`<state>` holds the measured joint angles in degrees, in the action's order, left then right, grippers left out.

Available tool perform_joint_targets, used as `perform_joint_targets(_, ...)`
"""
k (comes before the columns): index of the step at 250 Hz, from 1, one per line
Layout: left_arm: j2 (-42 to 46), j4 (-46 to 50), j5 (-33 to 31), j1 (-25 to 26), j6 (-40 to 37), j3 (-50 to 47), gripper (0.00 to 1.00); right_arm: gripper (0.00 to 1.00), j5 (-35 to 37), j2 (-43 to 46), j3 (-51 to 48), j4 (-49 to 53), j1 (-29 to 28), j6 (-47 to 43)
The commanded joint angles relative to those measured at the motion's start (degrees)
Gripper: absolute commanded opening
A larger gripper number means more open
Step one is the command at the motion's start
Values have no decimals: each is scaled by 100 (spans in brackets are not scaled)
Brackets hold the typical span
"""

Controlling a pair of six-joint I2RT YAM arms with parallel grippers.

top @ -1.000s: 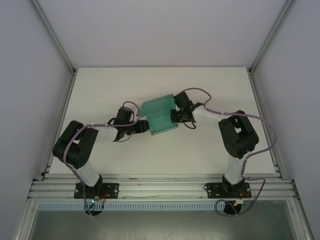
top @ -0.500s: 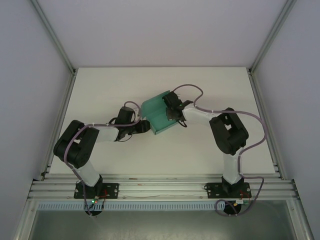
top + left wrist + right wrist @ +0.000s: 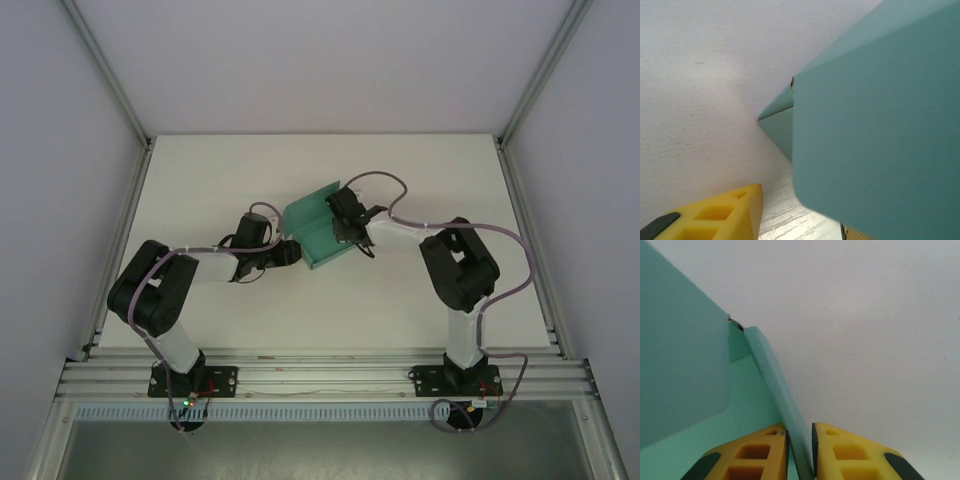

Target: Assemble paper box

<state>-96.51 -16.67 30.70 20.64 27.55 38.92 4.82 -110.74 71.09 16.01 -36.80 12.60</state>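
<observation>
The right gripper [image 3: 799,432] is clamping a raised wall of the teal paper box [image 3: 318,235], which is sitting in the middle of the white table [image 3: 200,180]. The left gripper [image 3: 287,252] is hovering at the box's left edge; whether its jaws are gripping cannot be told.

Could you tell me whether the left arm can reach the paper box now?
Probably yes: the left gripper sits against the left edge of the paper box, nothing between them; the right gripper clamps its other side.

Paper box [image 3: 316,236] sits on table [image 3: 200,180] between left gripper [image 3: 292,251] and right gripper [image 3: 341,217].
</observation>
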Motion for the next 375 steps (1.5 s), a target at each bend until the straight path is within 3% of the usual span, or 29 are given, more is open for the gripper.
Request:
perform_joint_targets(1,132,-8,74,77,-46,242,45,21,-511,-282,-689,787,-38,-501)
perform_joint_targets(26,265,272,-128,51,-89,329,47,18,-371,-188,-823,679,-39,-701)
perform_joint_targets(83,1030,1051,-668,9,-666,342,73,5,-358,-176,-931,494,-11,-982)
perform_joint_targets(111,1386,1333,-1069,-31,-817,379,79,2,-344,-236,-827,588,4,-1027)
perform_joint_targets(159,1600,1597,-1409,-122,-832,533,82,2,-86,-551,-407,1165,-1,-874)
perform_joint_targets(181,1617,1692,-1544,-148,-832,572,82,3,394,-711,-229,1497,-47,-592)
perform_joint_targets(253,1679,1719,-1688,-204,-839,490,82,0,825,-655,-227,1521,-84,-421)
perform_joint_targets(288,1758,1667,-1654,-219,-820,427,82,19,303,-481,-319,1207,-84,-513)
perform_joint_targets(330,1828,1666,-1604,-216,-782,394,82,21,76,-440,-348,923,-65,-539)
perform_joint_targets(375,1903,1684,-1608,-215,-772,359,81,0,170,-556,-341,897,-56,-531)
